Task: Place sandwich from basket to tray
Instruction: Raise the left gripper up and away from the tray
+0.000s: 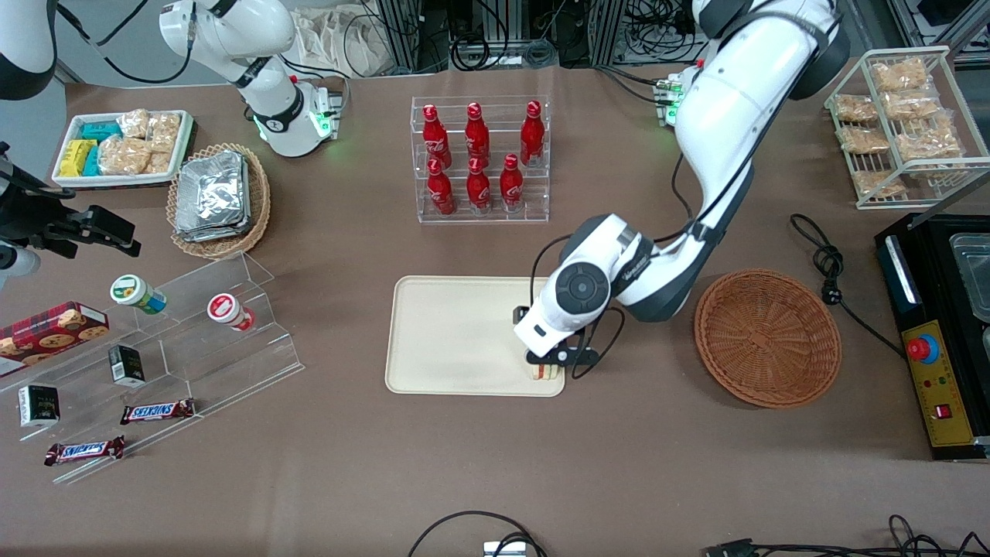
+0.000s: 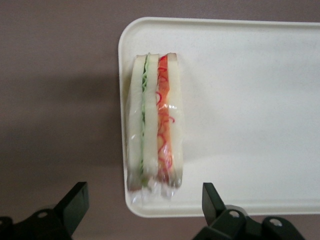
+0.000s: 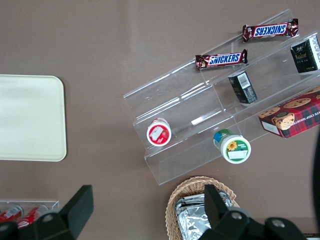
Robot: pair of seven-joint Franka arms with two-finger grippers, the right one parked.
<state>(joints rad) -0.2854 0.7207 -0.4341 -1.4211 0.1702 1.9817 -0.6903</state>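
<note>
The sandwich stands on its edge in a corner of the tray, low in the centre of the front view. The gripper hovers just above it, fingers spread apart and touching nothing. The basket sits beside the tray, toward the working arm's end.

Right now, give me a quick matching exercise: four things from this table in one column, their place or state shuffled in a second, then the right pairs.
Things:
1. sandwich
2. basket
3. gripper
4. tray

Places or states:
A. empty, toward the working arm's end
B. jaws open, above the sandwich
C. on its edge at the tray's corner
D. between the basket and the clear stepped stand

Pairs: 1-C, 2-A, 3-B, 4-D
</note>
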